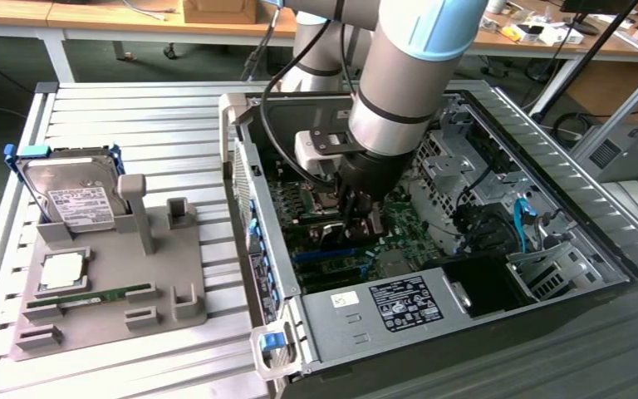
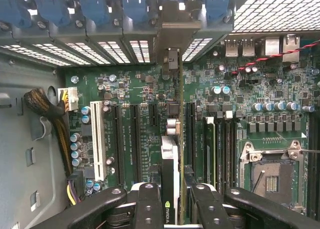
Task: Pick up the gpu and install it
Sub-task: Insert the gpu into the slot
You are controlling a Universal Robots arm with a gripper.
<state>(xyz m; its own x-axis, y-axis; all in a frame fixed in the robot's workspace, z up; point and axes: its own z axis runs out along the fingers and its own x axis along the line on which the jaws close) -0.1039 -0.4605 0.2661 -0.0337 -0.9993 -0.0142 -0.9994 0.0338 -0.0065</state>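
Note:
The gpu point(image 2: 170, 154) shows edge-on in the wrist view, a thin card with a silvery shroud and a dark board. It stands upright over the green motherboard point(image 2: 135, 89), among the black expansion slots. Its metal bracket point(image 2: 173, 36) reaches the case's rear slot openings. My gripper point(image 2: 172, 196) is opening around the card, one black finger point(image 2: 147, 204) on each side of it. In the exterior view the gripper point(image 1: 358, 218) reaches down inside the open computer case point(image 1: 585, 208), low over the motherboard. Whether the card sits fully in a slot I cannot tell.
A grey fixture tray point(image 1: 175, 307) at the exterior view's left holds a hard drive point(image 1: 76, 199), a CPU point(image 1: 64, 270) and a green memory stick point(image 1: 92, 297). Inside the case are the power supply point(image 1: 402, 303), an open CPU socket point(image 2: 270, 176), a white slot point(image 2: 97, 146) and cable bundles point(image 2: 50, 106).

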